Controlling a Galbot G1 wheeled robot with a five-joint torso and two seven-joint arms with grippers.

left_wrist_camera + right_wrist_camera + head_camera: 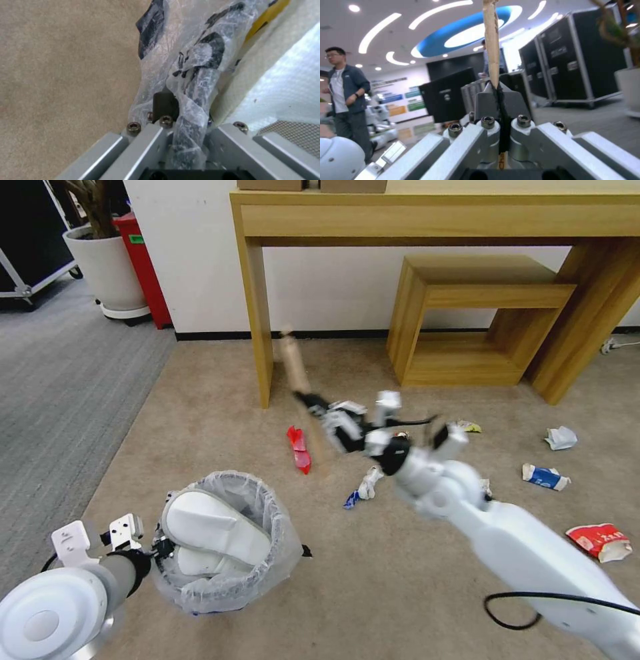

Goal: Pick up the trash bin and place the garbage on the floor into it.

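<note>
1. Left gripper (180, 110) clamps the rim of the small round, plastic-lined trash bin (223, 543), seemingly lifted off the beige carpet floor (373, 580).
2. Right gripper (313, 403), raised beyond the bin, pinches a thin wooden stick (492, 47).

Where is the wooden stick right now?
The wooden stick is clamped in the right gripper, raised mid-scene in the head view above the red wrapper.

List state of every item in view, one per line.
Bin: upright, bag-lined, held at rim by left gripper.
Slipper: inside bin.
Stick: off the floor, clamped in right gripper.
Red wrapper: on carpet.
Carton: on carpet.
Crumpled paper: on carpet.
Red-white wrapper: on carpet.
</note>
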